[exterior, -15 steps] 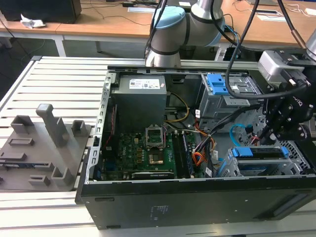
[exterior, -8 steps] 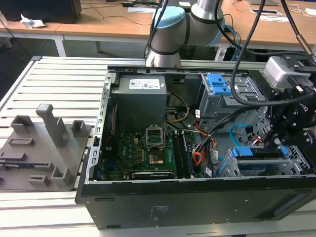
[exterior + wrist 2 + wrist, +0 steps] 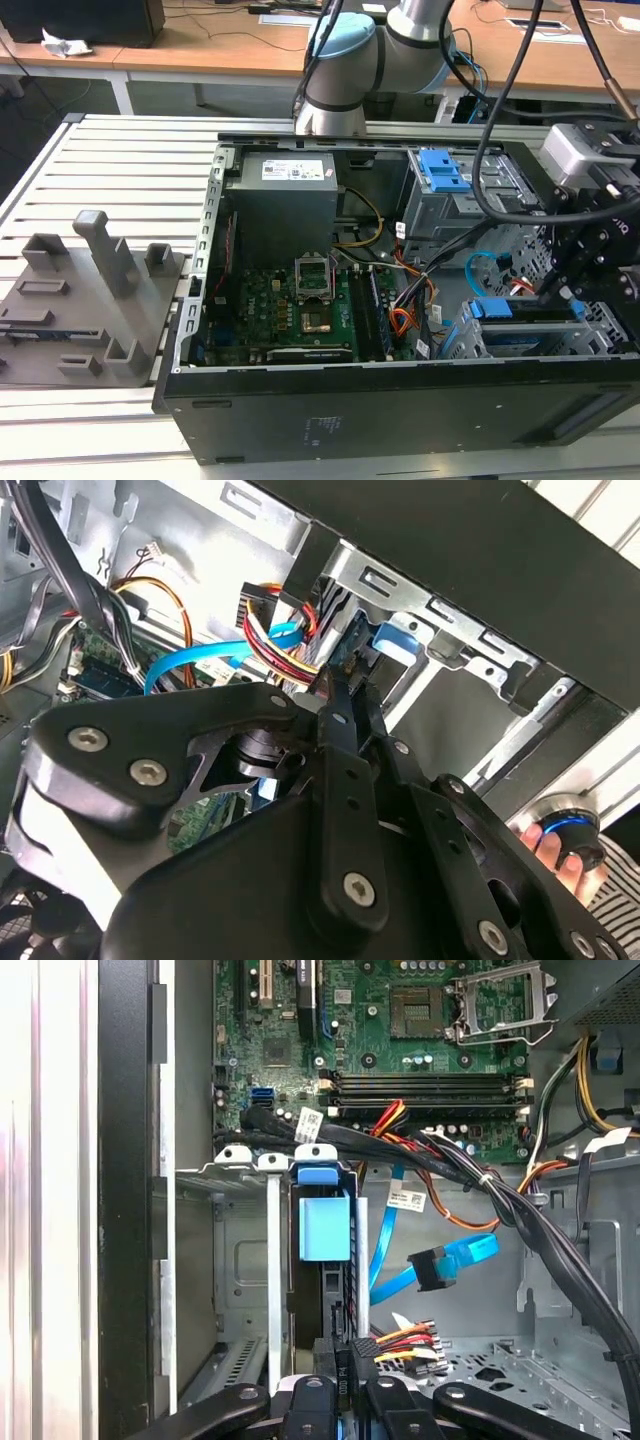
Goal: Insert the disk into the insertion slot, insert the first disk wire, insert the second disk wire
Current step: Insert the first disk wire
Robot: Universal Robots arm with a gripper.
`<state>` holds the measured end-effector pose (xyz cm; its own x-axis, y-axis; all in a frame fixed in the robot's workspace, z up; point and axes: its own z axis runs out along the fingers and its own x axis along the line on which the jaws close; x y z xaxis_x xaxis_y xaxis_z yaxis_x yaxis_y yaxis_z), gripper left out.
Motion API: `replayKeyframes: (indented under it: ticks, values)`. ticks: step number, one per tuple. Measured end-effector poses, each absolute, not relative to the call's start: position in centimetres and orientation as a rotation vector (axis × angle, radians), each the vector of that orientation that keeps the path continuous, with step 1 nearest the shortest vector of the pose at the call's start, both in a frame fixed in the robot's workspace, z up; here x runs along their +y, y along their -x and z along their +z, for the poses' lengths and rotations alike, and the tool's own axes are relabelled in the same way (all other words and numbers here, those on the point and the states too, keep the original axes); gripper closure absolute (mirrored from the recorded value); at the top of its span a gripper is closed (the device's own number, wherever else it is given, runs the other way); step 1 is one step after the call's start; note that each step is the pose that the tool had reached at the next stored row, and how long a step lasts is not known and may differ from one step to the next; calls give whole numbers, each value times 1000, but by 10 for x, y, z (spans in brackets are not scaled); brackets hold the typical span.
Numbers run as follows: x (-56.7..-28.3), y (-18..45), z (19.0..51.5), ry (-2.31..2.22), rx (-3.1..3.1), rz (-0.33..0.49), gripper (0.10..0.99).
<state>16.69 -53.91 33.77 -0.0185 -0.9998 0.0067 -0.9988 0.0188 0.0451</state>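
The disk (image 3: 325, 1228) stands edge-on inside the insertion slot (image 3: 240, 1260), its bright blue carrier tab showing; in the exterior view the disk (image 3: 492, 310) sits in the cage (image 3: 605, 330) at the case's near right corner. My gripper (image 3: 345, 1385) is shut on the small black plug of the first disk wire (image 3: 405, 1337), held at the disk's edge. In the second wrist view the gripper (image 3: 340, 685) points at the same spot beside the wire bundle (image 3: 285, 645). The second disk wire (image 3: 440, 1265) hangs loose nearby with its dark plug free.
The motherboard (image 3: 290, 310) and power supply (image 3: 285, 205) fill the case's left half. A taller drive box with a blue latch (image 3: 445, 170) stands behind the cage. Thick black cables (image 3: 520, 1210) cross above it. A grey fixture plate (image 3: 85, 300) lies outside. A hand (image 3: 540, 842) shows at the case's edge.
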Motion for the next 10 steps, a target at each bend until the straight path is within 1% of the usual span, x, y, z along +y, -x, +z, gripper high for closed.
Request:
replayKeyframes:
  ticks: [10]
  values:
    - [-539,-164,340,-2184,-2224,-57,910]
